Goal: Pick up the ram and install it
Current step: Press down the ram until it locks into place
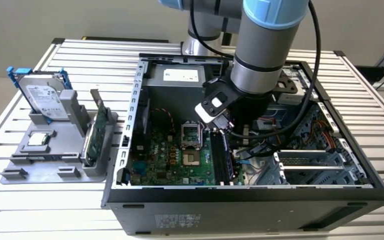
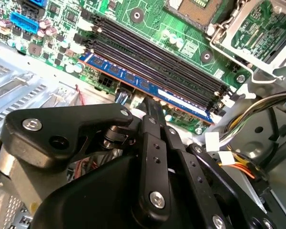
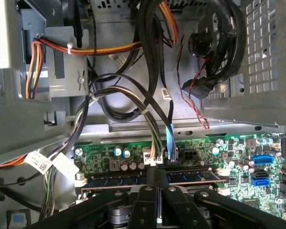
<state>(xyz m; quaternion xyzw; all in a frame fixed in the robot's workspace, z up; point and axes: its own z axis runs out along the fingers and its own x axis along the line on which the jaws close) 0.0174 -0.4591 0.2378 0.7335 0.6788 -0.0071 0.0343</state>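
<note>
Down inside the open computer case [image 1: 245, 192] we see the arm reaching to the motherboard [image 1: 172, 155], with the hand [image 2: 152, 102] right over the memory slots [image 2: 157, 57]. In the second wrist view the ram [image 2: 143, 86], a long narrow stick with a blue label strip and a row of dark chips, stands on edge in the slot nearest the board's edge, beside three empty black slots. The hand's fingers [image 2: 155, 112] are drawn close together, and their tip meets the ram's top edge about midway along it. We cannot tell whether they pinch the stick or only rest against it.

In the first wrist view the ram [image 3: 133, 177] runs crosswise just beyond the hand [image 3: 155, 174], in front of a bundle of cables [image 3: 148, 114] that hangs down to the board.

From the exterior view, the case lies on its side on a slatted desk [image 1: 18, 140], and the ram [image 1: 231, 165] appears as a thin dark strip beside the processor socket [image 1: 190, 135]. On the exterior view's left a grey tray [image 1: 38, 160] sits on the desk. It carries a silver hard drive [image 1: 45, 97] with blue rails standing upright, a green expansion card [image 1: 93, 140] on edge, and a small square chip [image 1: 38, 139] lying flat.
</note>
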